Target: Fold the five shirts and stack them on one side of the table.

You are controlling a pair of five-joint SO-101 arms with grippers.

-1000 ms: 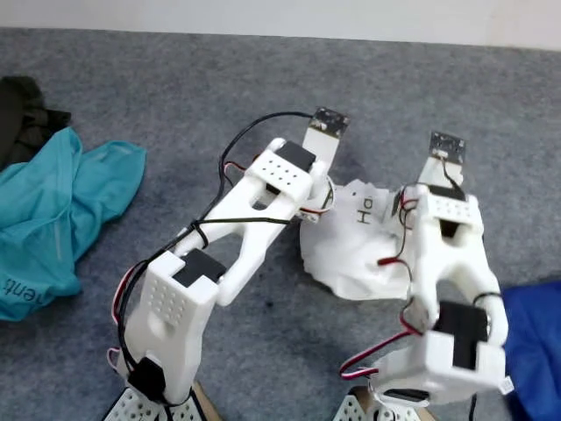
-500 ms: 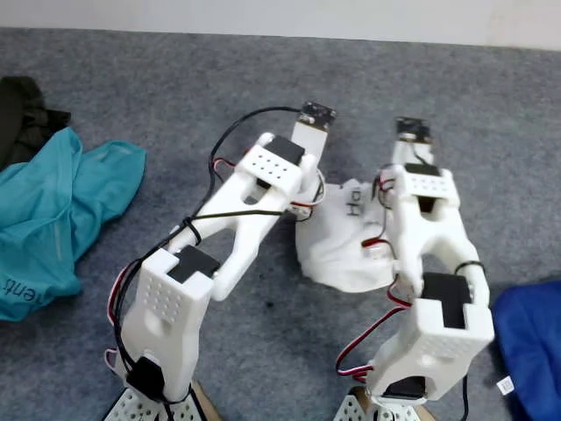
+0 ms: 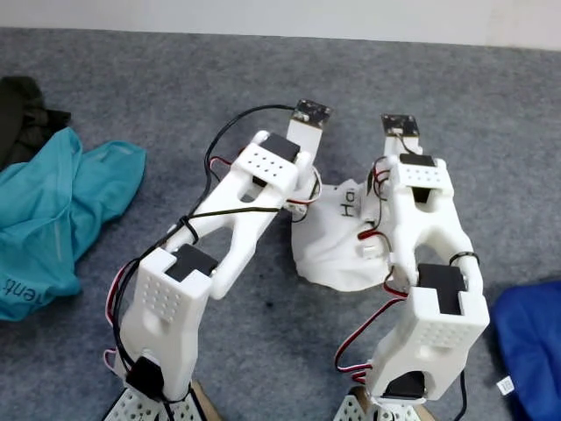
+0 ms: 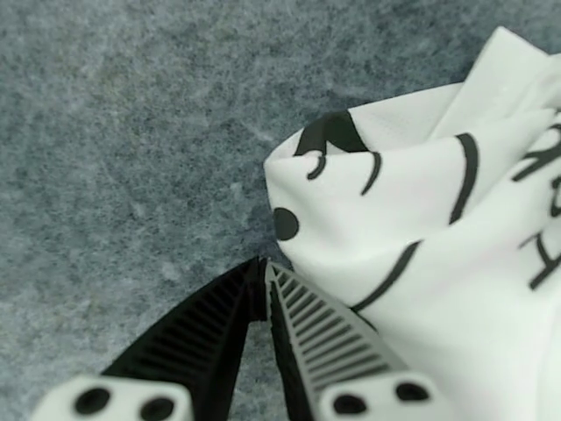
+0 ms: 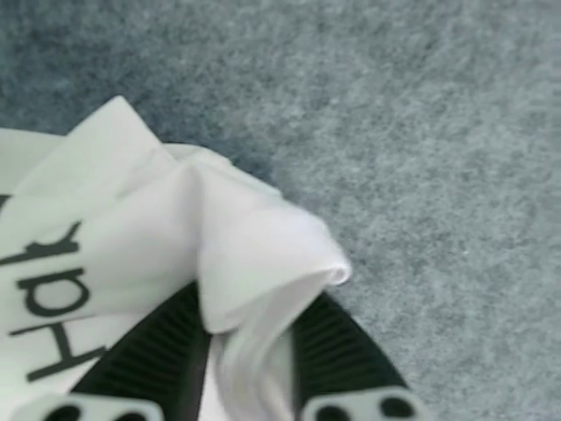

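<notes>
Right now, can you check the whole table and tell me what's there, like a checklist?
Surface: grey fuzzy table.
Job's things: white shirt crumpled mid-table; teal shirt and dark garment at the high view's left edge; blue shirt at its right edge.
Clutter: nothing seen.
Grippers: left gripper shut beside the white shirt; right gripper shut on a fold of it.
Cables: black cable loops along an arm.
Surroundings: pale strip beyond the table.
</notes>
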